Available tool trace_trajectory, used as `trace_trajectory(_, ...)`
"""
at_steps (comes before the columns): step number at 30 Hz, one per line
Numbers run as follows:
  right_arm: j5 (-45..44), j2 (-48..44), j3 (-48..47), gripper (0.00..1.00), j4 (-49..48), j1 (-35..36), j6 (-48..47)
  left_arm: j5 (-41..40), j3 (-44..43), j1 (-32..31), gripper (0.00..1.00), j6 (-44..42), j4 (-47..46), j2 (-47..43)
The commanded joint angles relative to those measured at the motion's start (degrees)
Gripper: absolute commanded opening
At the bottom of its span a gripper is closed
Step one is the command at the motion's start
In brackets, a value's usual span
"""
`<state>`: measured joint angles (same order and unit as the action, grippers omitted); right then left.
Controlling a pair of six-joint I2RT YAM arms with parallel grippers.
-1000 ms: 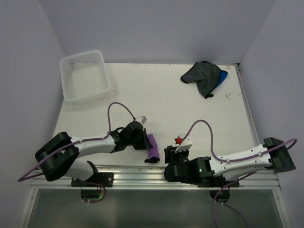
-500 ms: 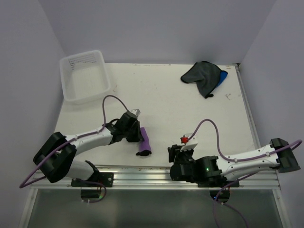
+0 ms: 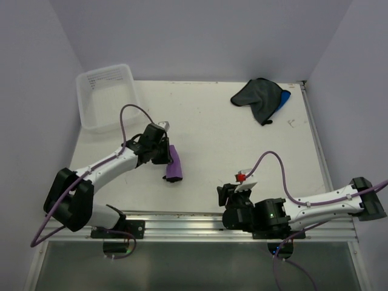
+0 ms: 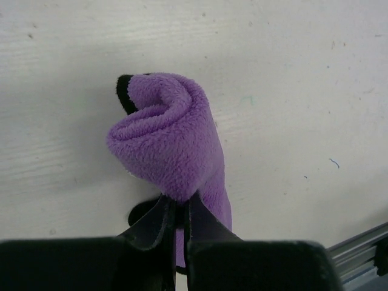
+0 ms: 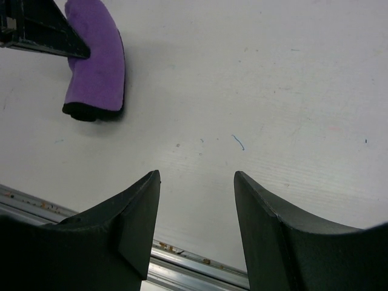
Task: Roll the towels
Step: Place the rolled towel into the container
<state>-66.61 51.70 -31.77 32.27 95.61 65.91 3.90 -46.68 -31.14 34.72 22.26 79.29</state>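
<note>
The left gripper (image 4: 176, 225) is clamped on the middle of the rolled purple towel (image 4: 168, 136), left of the desk's (image 3: 212, 130) centre and near the clear tub (image 3: 80, 97). The right gripper (image 5: 197, 182) hovers low by the front rail with jaws apart. The dark grey towel (image 3: 254, 97) and blue towel (image 3: 284, 98) lie bunched together at the far right corner.

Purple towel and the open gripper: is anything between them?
No, only bare table lies between the purple towel and the right gripper, as the right wrist view shows.
</note>
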Motion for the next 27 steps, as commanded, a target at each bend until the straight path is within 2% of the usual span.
trace_trajectory(1,-4.1,-1.4,0.1,0.56,0.8,0.0,0.2,-0.3,-3.2,3.4,0.00,-4.8,3.5,-0.1)
trace_trajectory(12,-3.6,-2.6,0.7,0.56,1.4,0.1,0.4,4.4,-4.5,10.8,0.00,-9.9,4.1,1.4)
trace_trajectory(19,-3.8,-2.8,0.7,0.56,1.4,0.0,0.4,4.4,-12.5,16.1,0.00,-13.6,10.5,0.8)
trace_trajectory(27,-3.4,-3.2,0.6,0.57,1.9,0.0,0.0,6.5,-18.4,23.4,0.00,-15.9,13.4,3.2)
